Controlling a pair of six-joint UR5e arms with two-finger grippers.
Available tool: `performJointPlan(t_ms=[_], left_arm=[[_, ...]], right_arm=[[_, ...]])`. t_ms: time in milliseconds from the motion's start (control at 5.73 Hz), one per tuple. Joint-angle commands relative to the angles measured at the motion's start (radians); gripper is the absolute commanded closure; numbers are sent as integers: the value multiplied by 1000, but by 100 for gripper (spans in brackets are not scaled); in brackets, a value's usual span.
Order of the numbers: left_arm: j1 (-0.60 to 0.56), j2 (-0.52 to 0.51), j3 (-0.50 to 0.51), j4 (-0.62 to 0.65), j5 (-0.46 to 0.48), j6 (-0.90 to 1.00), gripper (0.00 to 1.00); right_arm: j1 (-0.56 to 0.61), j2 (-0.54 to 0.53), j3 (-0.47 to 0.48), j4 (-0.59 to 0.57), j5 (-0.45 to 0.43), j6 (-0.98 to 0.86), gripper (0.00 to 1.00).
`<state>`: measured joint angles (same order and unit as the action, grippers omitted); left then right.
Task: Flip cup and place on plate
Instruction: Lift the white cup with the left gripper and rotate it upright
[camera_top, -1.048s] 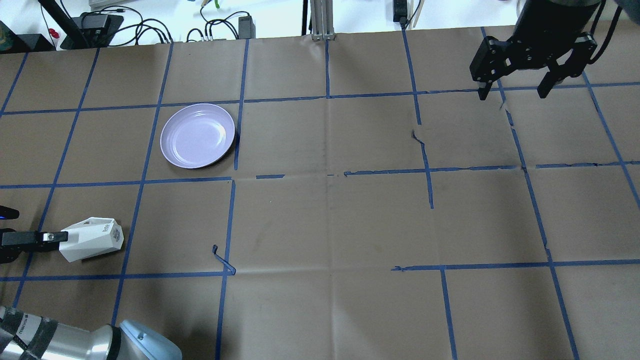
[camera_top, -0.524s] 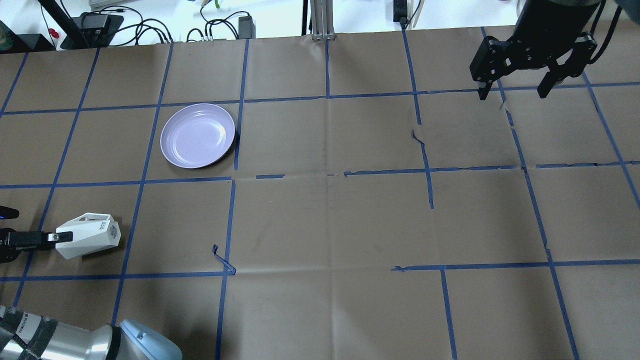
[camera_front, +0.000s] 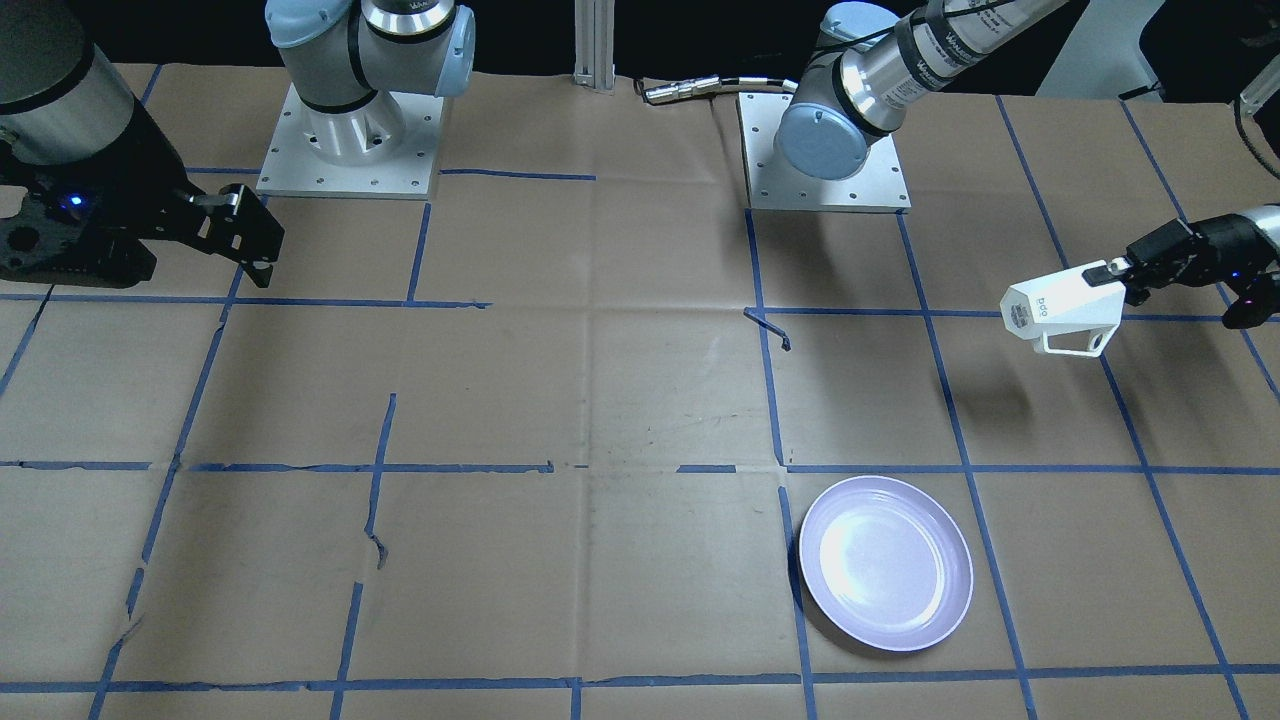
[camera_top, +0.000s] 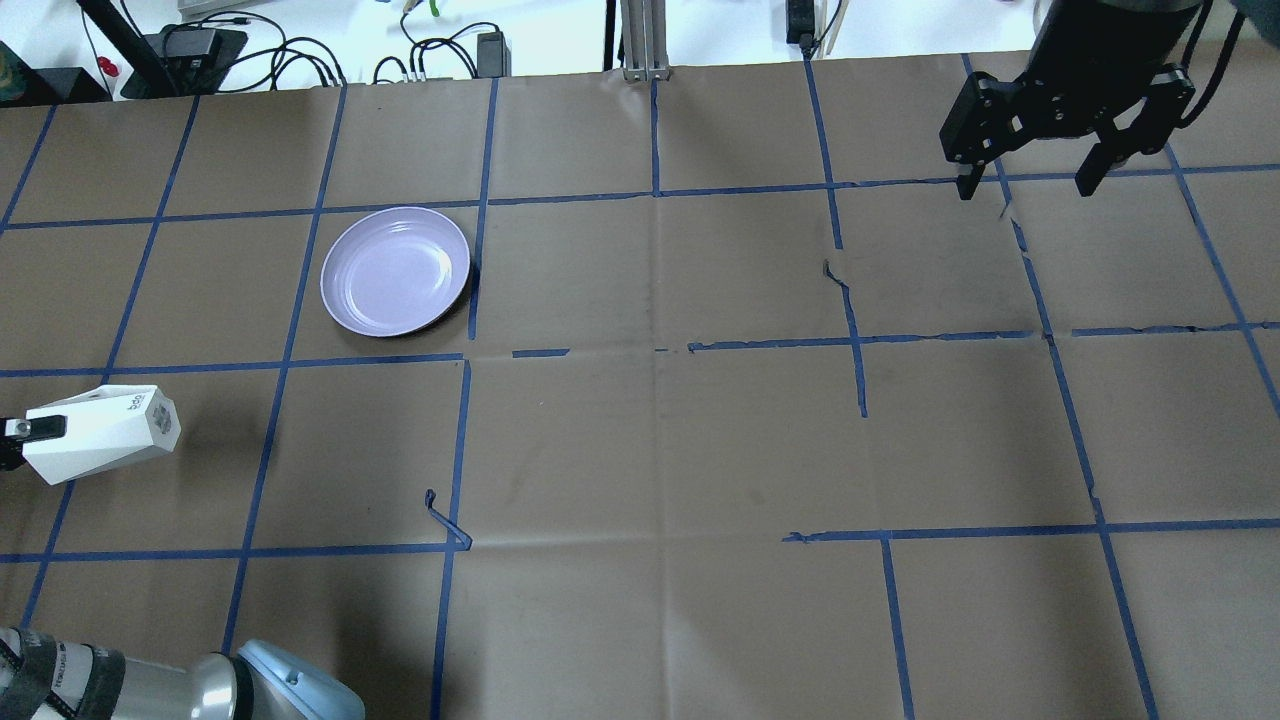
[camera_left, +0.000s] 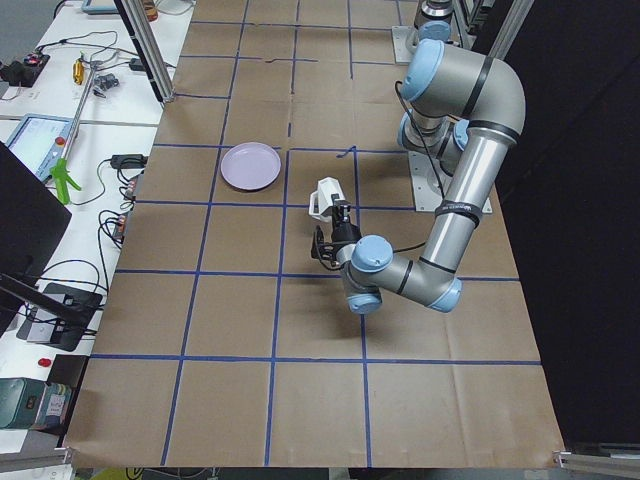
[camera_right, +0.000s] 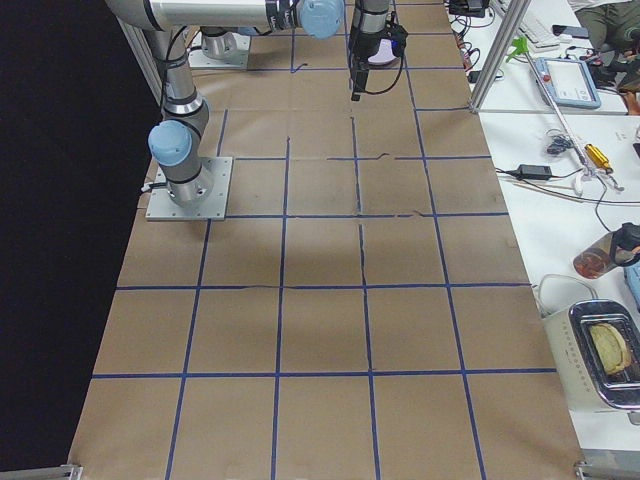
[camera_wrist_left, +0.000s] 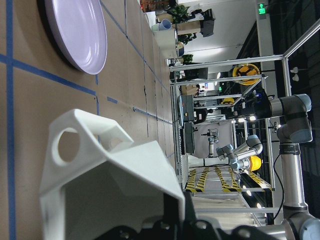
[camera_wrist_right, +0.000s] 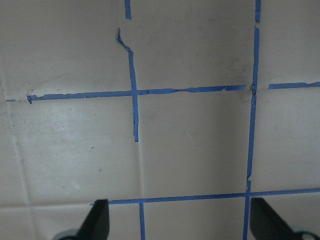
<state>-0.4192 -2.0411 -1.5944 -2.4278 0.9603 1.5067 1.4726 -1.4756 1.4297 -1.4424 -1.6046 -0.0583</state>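
The white faceted cup (camera_top: 105, 432) hangs on its side above the table at the left edge, its base toward the table's middle. My left gripper (camera_top: 40, 430) is shut on its rim. In the front view the cup (camera_front: 1058, 308) has its handle hanging down, and the left gripper (camera_front: 1108, 270) holds it from the right. The left wrist view shows the cup (camera_wrist_left: 115, 185) close up. The lavender plate (camera_top: 395, 270) lies empty, farther out on the table than the cup and to its right. My right gripper (camera_top: 1025, 188) hovers open and empty at the far right.
The table is covered in brown paper (camera_top: 650, 450) with a grid of blue tape. A loose curl of tape (camera_top: 445, 520) sticks up in the left half. Cables and power bricks (camera_top: 300, 55) lie beyond the far edge.
My left gripper has carried the cup leftward and higher off the table. The cup has rolled, so its handle now points down. The right arm has not moved.
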Motion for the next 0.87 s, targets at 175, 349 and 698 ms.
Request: performJointPlan(t_ms=[175, 349, 698], left_arm=[[-178, 230, 25, 129, -67, -350, 100], [-288, 269, 37, 333, -57, -595, 100], [-551, 315, 40, 644, 80, -953, 100]], right_arm=[[0, 0, 0, 0, 0, 0, 0], [0, 0, 0, 0, 0, 0, 0], [0, 0, 0, 0, 0, 0, 0]])
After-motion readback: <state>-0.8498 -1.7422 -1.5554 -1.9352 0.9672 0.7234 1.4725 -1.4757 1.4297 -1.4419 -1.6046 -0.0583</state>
